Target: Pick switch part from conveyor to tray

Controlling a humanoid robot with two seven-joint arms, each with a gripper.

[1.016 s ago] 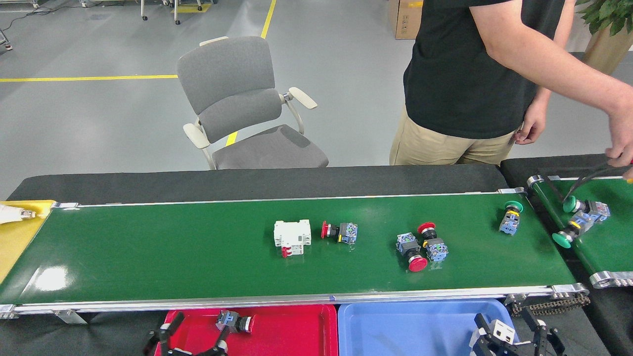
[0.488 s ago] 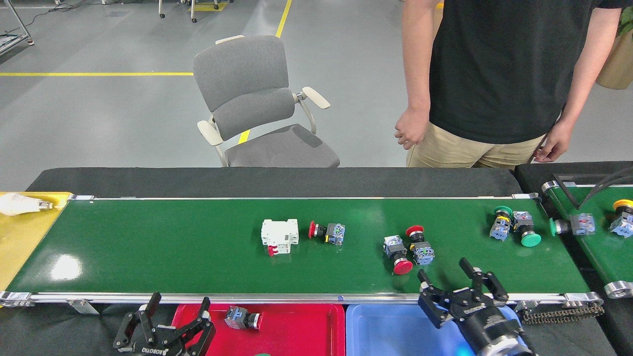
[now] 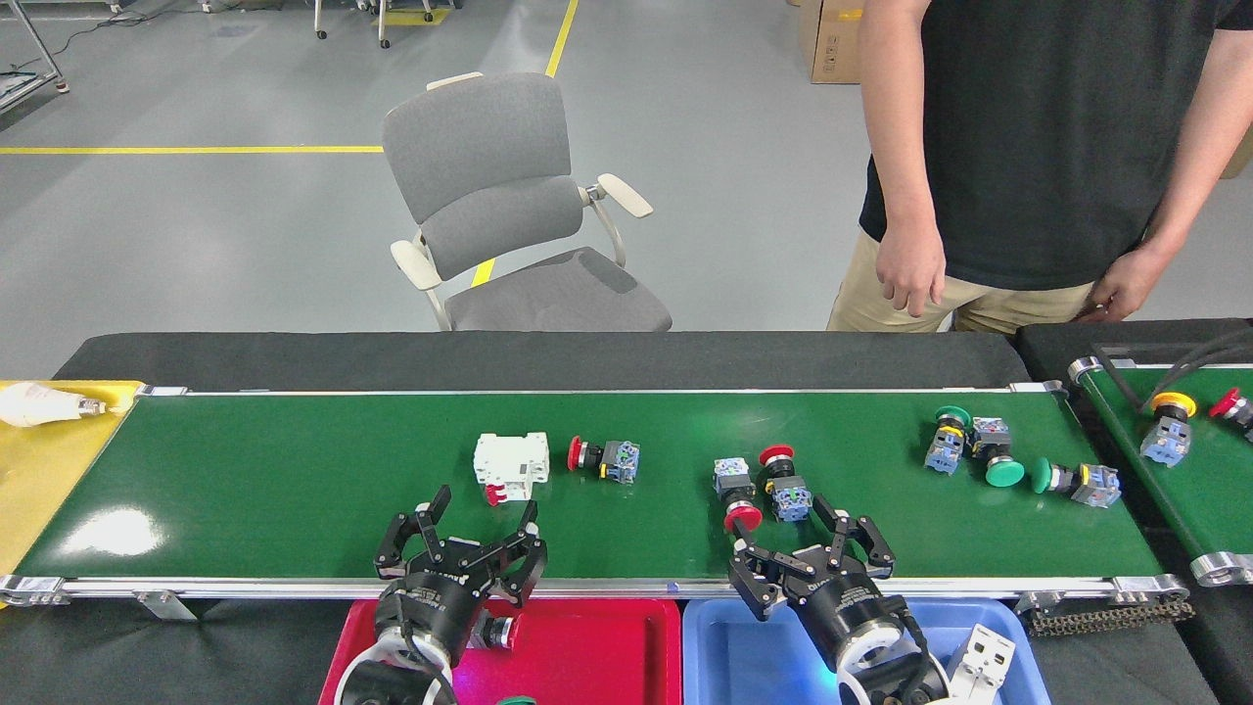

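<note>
Head view. The conveyor [image 3: 294, 490], a long dark-green belt with thin silver rails, crosses the middle of the frame; a roller chain [image 3: 1101, 619] shows at its lower right end. On the belt, centre: a white breaker [image 3: 510, 463], beside it a red-capped switch part [image 3: 603, 457]. Right of centre, two more red-capped switches [image 3: 759, 485] lie touching. Far right, three green-capped switches [image 3: 979, 450].

The left gripper [image 3: 478, 534] hangs over the belt's near edge, fingers spread, empty. The right gripper [image 3: 805, 543] sits just below the red pair, fingers spread, empty.

Bottom edge: a red tray [image 3: 578, 651] and a blue tray [image 3: 734, 656]. A yellow surface [image 3: 39, 470] lies at left. Behind: grey floor, a grey chair [image 3: 499, 206], a person [image 3: 1028, 147] standing at upper right.
</note>
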